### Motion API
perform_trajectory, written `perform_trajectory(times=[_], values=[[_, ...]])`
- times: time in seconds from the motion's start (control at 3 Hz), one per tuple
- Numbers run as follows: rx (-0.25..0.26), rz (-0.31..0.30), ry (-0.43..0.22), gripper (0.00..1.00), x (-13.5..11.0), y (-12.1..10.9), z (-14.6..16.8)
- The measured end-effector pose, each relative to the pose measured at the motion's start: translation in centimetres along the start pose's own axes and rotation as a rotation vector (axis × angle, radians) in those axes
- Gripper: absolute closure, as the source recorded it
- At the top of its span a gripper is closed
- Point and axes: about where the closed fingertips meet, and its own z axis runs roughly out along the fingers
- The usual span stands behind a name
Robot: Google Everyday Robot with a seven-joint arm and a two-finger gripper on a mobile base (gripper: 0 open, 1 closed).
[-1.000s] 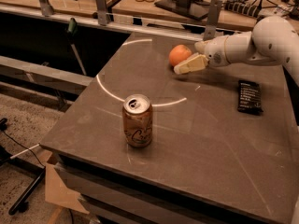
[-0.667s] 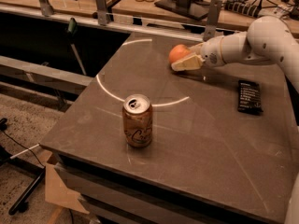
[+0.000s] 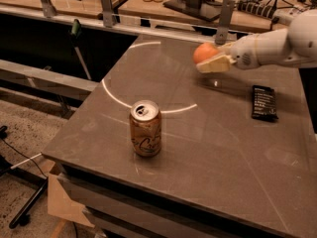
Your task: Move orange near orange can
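Observation:
The orange [image 3: 203, 52] is a round fruit at the far right part of the grey table [image 3: 218, 152]. My gripper [image 3: 212, 57] comes in from the right on a white arm and is shut on the orange, with one cream finger [image 3: 214, 64] across its front lower side. The orange appears held slightly above the table top. The orange can [image 3: 145, 128] stands upright near the table's front left, with a silver top and dark script on its side. It is well apart from the orange, to the front and left of it.
A flat black rectangular device [image 3: 263, 102] lies on the table to the right, in front of my arm. A bright curved light streak [image 3: 119, 101] crosses the table behind the can. Metal posts [image 3: 224, 14] and a bench with cables stand beyond the far edge.
My gripper closed around the orange and raised it a little, moving it slightly right from where it lay on the table. The can and the black device have not moved.

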Motion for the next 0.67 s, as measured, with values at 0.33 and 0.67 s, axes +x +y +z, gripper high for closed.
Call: perform_trajectory(times=[0.33,0.67], values=[[-0.039,-0.012,0.017,1.00,0.1,1.1,-5.0],[-0.149,0.005,0.055,1.00,1.2,3.9,-8.6]])
